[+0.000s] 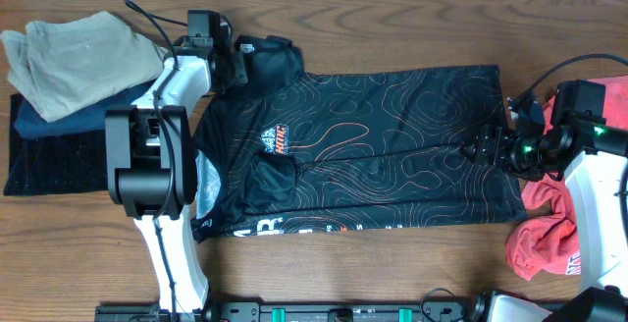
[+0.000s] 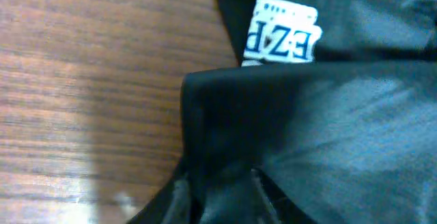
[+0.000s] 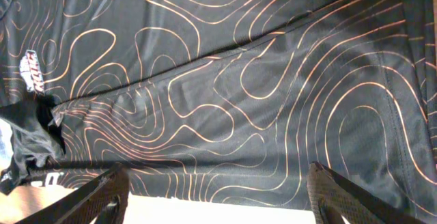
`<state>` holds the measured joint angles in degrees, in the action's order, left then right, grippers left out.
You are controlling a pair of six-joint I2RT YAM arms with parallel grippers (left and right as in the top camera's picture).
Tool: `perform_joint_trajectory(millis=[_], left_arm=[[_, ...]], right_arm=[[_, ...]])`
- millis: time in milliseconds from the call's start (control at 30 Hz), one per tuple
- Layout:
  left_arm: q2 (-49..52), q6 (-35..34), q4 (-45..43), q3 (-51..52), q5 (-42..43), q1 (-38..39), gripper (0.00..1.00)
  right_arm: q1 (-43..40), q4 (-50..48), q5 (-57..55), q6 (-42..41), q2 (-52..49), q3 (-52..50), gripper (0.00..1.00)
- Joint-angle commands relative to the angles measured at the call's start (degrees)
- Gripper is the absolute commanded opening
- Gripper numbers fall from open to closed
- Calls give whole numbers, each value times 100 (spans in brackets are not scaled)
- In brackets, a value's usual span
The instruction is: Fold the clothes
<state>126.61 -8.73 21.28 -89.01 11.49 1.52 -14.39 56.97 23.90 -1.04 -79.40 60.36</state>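
The jersey point(image 1: 392, 135) lies flat on the table point(image 1: 392, 263), long axis running left to right: neck and chest logo point(image 1: 276, 142) at its left end, hem at its right. The coming fold turns on its far left corner, where a sleeve point(image 1: 267, 57) sticks out. The left gripper point(image 1: 234, 64) sits right at that sleeve and is plainly the nearer arm. In the left wrist view its fingers point(image 2: 179, 198) stand close together with a ridge of black cloth rising between them. They are blurred and cut off at the bottom edge, so whether they are pinching the sleeve yet cannot be made out. A white tag point(image 2: 283, 38) shows on the cloth just beyond the ridge, its lettering only partly readable. The right gripper point(image 1: 481, 150) hangs over the hem end, fingers point(image 3: 102, 191) spread wide and holding nothing. It does not touch the cloth. The left arm hides part of the neck end from overhead, and the near sleeve seems tucked in under the logo. Coral-red garments point(image 1: 545, 229) lie off the near right corner of the jersey, partly under the right arm, and a pile point(image 1: 69, 57) of other clothes sits beyond the left end.
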Motion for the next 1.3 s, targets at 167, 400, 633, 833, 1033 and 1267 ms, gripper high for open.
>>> perform_joint_trajectory(millis=[167, 400, 633, 833, 1033, 1267], left_arm=[[282, 57, 466, 55, 7, 76, 28], [284, 57, 564, 136, -192, 345, 46], [313, 57, 544, 214, -942, 619, 43], [315, 57, 546, 216, -940, 695, 7], [170, -15, 734, 199, -896, 623, 6], [-367, -162, 1139, 199, -870, 610, 6]], right_arm=[[96, -66, -11, -66, -11, -17, 81], [96, -57, -11, -66, -11, -17, 81], [96, -39, -9, -66, -11, -17, 81], [96, -66, -11, -66, -11, -17, 81], [96, -258, -295, -66, -24, -17, 79], [96, -693, -1270, -175, -614, -15, 77]])
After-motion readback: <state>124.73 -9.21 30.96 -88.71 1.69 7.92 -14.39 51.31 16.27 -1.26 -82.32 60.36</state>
